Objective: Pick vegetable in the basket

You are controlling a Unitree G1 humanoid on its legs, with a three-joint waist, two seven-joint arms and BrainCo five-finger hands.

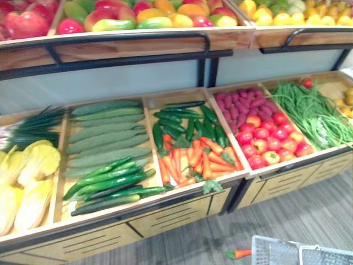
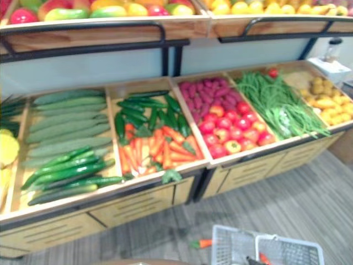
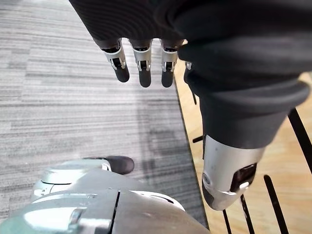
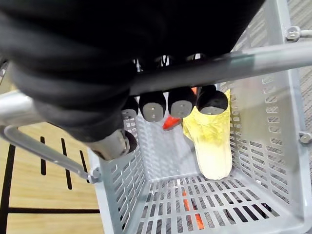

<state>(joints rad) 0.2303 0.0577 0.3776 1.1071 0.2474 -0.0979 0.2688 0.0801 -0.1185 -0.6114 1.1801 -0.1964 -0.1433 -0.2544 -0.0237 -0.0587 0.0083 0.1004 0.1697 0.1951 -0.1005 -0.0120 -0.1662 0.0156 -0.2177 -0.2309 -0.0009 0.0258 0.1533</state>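
Two tiers of a wooden produce stand (image 1: pixel 165 212) rise before us, the lower one split into compartments: long pale cucumbers (image 1: pixel 105 138), carrots (image 1: pixel 198 160) below dark green vegetables (image 1: pixel 187 118), red tomatoes (image 1: pixel 270 141), green beans (image 1: pixel 314 113). Low at our right we see a pale grey slatted basket (image 4: pixel 273 146) over the grey floor (image 3: pixel 63 73). Our right hand (image 4: pixel 152 103) has its fingers curled round the basket's handle (image 4: pixel 253 61). Our left hand (image 3: pixel 142 61) hangs beside the stand's front, fingers straight, holding nothing. Inside the basket lies a yellow leafy cabbage (image 4: pixel 209 141), with an orange carrot (image 4: pixel 170 122) just beside it. One small carrot (image 1: pixel 240 254) lies on the floor next to the basket.
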